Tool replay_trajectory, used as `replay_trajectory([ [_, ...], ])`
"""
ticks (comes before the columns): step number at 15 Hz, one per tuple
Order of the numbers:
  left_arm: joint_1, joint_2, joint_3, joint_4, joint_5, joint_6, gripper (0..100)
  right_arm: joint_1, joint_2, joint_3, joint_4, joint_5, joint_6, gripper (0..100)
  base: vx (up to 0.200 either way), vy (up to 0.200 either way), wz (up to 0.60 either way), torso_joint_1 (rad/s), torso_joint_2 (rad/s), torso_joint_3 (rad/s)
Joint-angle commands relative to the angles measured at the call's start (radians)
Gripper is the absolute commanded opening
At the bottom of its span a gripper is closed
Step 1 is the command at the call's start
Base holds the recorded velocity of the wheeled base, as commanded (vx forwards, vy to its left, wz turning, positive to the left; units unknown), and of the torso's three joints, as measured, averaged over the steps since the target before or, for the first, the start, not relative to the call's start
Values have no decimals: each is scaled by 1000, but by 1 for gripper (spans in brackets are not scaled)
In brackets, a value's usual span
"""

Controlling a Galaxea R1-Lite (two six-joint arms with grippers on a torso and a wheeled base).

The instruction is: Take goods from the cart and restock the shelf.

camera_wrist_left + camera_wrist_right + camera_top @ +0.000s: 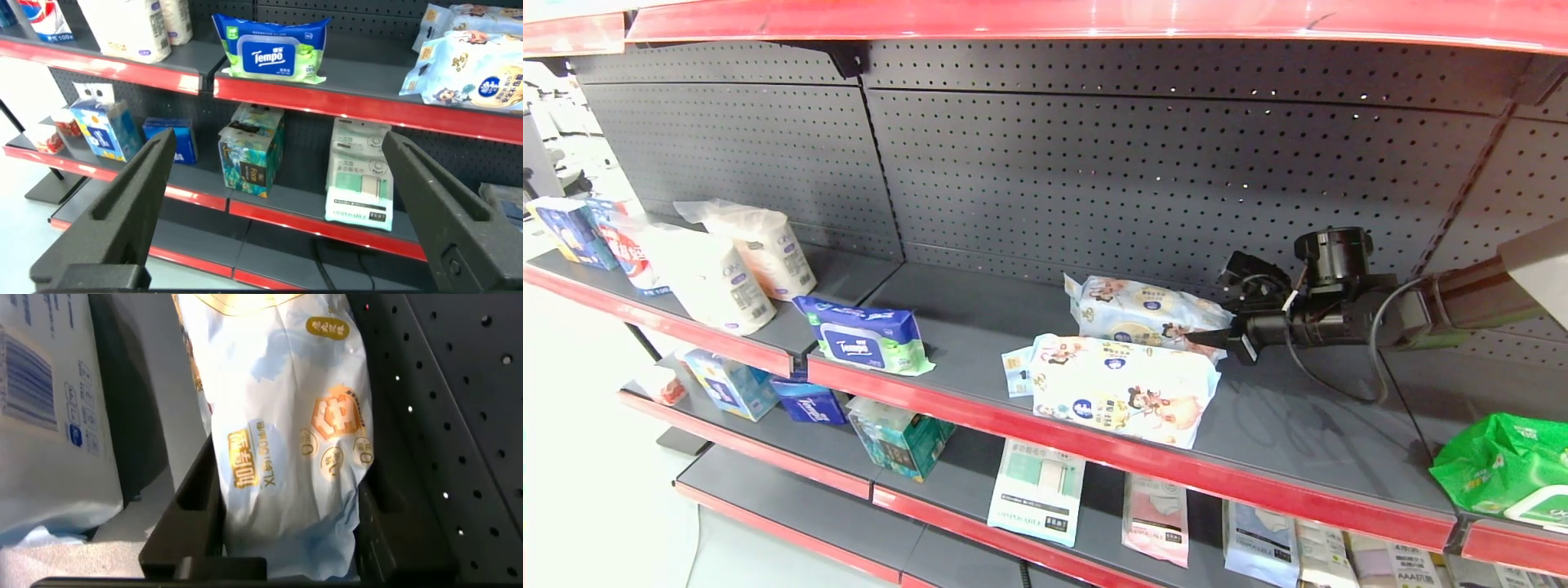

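Two white packs with cartoon print lie on the grey shelf board (1307,441). My right gripper (1217,336) comes in from the right and is shut on the rear pack (1143,314) at its right end. In the right wrist view the rear pack (282,416) sits squeezed between the two black fingers (192,514), close to the perforated back wall. The front pack (1119,388) lies beside it at the shelf's red edge. My left gripper (278,220) hangs open and holds nothing, in front of the lower shelves.
A blue wipes pack (866,335) and wrapped tissue rolls (727,269) stand further left on the same shelf. A green pack (1511,469) lies at the far right. Lower shelves hold a teal tissue box (252,151) and a white flat pack (359,175).
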Motion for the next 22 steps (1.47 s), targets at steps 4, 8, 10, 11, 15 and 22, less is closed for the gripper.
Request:
replay_trajectory([
  [4,0,-1,0,0,0,0,100,-15,-17,16,-1,1,-7,0,0,0,0,0,0,0],
  [8,0,-1,0,0,0,0,100,-24,-27,42,-1,2,-29,0,0,0,0,0,0,0],
  [10,0,-1,0,0,0,0,100,-30,-27,42,-1,7,-47,0,0,0,0,0,0,0],
  [11,0,-1,0,0,0,0,100,-30,-27,42,-1,7,-47,0,0,0,0,0,0,0],
  [15,0,-1,0,0,0,0,100,-27,-27,42,-1,7,-49,0,0,0,0,0,0,0],
  [22,0,-1,0,0,0,0,100,-39,-54,69,-1,2,-40,100,0,0,0,0,0,0],
])
